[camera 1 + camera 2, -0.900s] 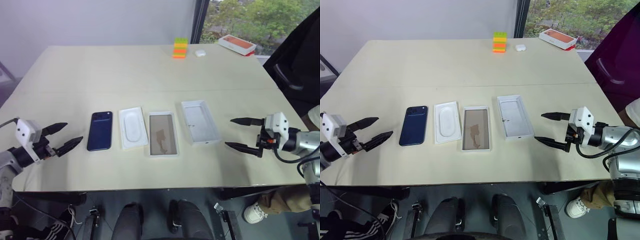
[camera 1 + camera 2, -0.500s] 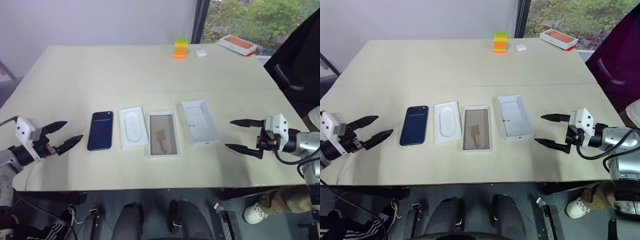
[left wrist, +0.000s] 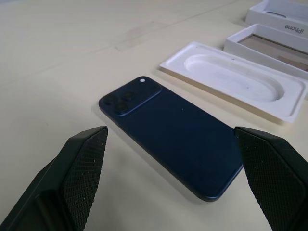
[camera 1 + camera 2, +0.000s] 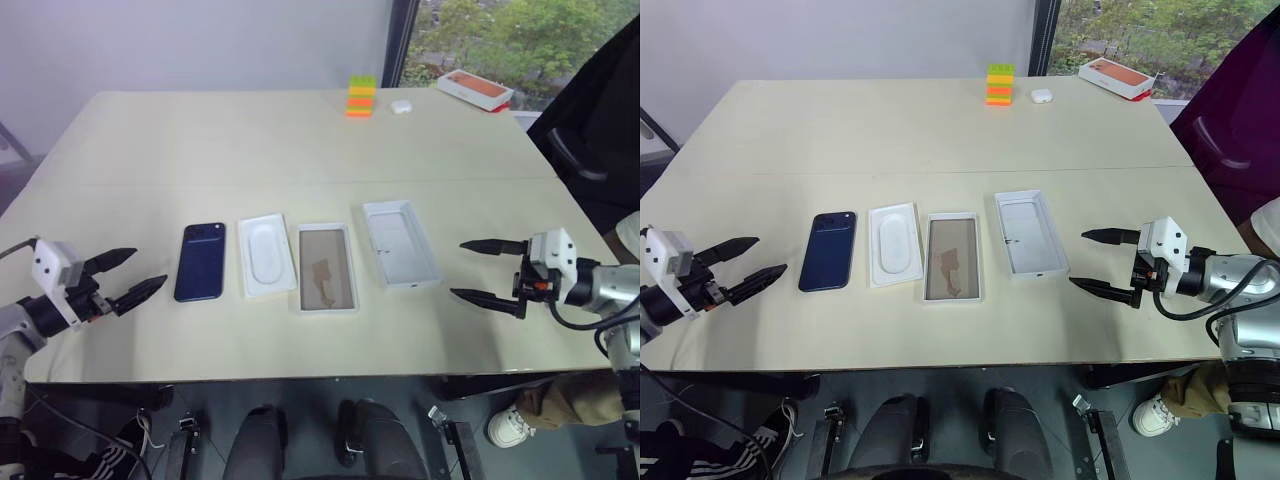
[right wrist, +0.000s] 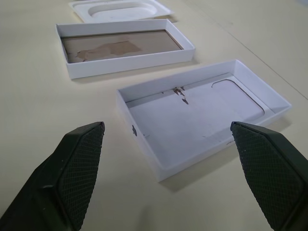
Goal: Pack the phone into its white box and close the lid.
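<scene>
Little is changed since the earlier frames: the phone, the trays and both end effectors (image 4: 490,272) are found where they were. Both end effectors are spread wide and nothing is gripped by either; each is held well above the desk, the left one beside the phone (image 4: 201,261), the right one beside the lid (image 4: 400,243). Across the middle of the desk a row is formed: the phone lies flat with its back and camera cluster up, a thin white insert (image 4: 266,255) with an oval recess lies just beside it, then the white box (image 4: 326,267) with its tan floor showing, then the lid, open side up. No part of the packing is yet done, so picking up the phone is judged to be the step in hand. For a clean pick, the left end effector should be brought over the phone's long edges, since a slim glossy slab lying flat offers little to catch and could slide. The insert sits between phone and box, so the phone must be carried over it. Farther back, coloured blocks (image 4: 360,96), a small white case (image 4: 401,105) and an orange-topped box (image 4: 474,89) are left well apart from the work.
</scene>
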You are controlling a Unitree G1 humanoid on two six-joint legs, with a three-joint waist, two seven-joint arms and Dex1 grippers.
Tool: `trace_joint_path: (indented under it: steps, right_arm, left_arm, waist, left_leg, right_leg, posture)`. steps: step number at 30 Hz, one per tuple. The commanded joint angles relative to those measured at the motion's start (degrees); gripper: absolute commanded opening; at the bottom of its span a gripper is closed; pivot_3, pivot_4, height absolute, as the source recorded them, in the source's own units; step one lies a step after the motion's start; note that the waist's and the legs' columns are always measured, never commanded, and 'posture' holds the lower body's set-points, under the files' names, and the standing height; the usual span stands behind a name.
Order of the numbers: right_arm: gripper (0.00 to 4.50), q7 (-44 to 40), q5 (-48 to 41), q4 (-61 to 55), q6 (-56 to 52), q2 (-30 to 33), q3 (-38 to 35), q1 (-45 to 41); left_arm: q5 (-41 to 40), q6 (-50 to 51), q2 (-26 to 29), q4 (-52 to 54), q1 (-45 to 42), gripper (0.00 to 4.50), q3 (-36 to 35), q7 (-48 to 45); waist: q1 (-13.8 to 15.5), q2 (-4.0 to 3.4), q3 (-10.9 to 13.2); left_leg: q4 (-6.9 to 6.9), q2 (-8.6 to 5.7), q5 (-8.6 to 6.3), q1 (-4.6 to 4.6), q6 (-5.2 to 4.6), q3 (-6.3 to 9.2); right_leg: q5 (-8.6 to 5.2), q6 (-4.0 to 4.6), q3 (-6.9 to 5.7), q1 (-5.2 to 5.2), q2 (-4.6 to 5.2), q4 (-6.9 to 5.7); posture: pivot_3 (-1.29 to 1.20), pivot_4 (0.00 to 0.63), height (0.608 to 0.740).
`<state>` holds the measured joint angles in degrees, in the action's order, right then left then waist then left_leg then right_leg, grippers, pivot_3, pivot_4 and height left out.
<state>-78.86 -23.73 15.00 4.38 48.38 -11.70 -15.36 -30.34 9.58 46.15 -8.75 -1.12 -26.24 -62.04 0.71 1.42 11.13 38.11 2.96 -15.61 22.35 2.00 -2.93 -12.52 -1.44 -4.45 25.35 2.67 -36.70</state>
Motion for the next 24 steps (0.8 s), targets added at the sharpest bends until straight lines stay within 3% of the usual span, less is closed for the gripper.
trace_joint_path:
  steps: [1, 8, 17, 21, 24]
  right_arm:
    - [4.39, -0.1, -0.5, -0.4, 0.7, 0.7, -1.0, -1.0]
    - [4.39, 0.7, -0.4, -0.8, 0.5, 0.3, -0.8, -1.5]
    - [4.39, 3.0, -2.6, -6.1, -10.0, -0.4, 1.4, -7.2]
    - [4.39, 5.1, -2.3, -9.2, -12.5, -1.6, 2.9, -8.9]
    - [4.39, 7.6, -0.2, -10.6, -11.7, -3.0, 4.4, -10.1]
  left_arm:
    - [-1.2, 0.0, 0.4, 2.0, -0.3, 4.41, -1.9, 0.4]
    - [-2.2, 5.4, 0.8, 4.3, -0.2, 4.41, -0.8, 2.7]
    - [-9.3, 34.5, 5.8, 14.1, -3.8, 4.41, 5.1, 7.3]
    - [-14.0, 45.8, 4.0, 14.6, -10.8, 4.41, 4.8, 13.5]
    - [-12.4, 45.3, 0.9, 18.0, -12.1, 4.41, 6.2, 18.4]
  waist:
    - [0.0, 0.0, 0.0]
    - [0.0, 0.0, 0.0]
    - [-0.1, -0.02, 0.0]
    - [0.0, 0.02, 0.0]
    - [-0.1, 0.01, 0.0]
  left_leg:
    - [0.0, 0.0, 0.0, 0.0, 0.0, 0.0]
    - [0.0, 0.0, 0.0, 0.0, 0.0, 0.0]
    - [0.0, 0.0, 0.0, 0.0, 0.0, 0.04]
    - [0.01, -0.02, 0.0, 0.0, 0.0, 0.08]
    - [0.02, -0.03, 0.0, 0.0, 0.0, 0.09]
  right_leg:
    - [0.0, 0.0, 0.0, 0.0, 0.0, 0.0]
    - [0.0, 0.0, 0.0, 0.0, 0.0, 0.0]
    - [0.0, -0.01, 0.01, 0.02, -0.01, -0.06]
    - [-0.09, -0.15, 0.01, 0.01, 0.0, -0.1]
    - [-0.08, -0.15, 0.02, 0.0, 0.01, -0.12]
  posture:
    - [0.0, 0.15, 0.74]
    - [0.0, 0.15, 0.74]
    - [0.0, 0.15, 0.74]
    - [0.0, 0.15, 0.74]
    - [0.0, 0.15, 0.74]
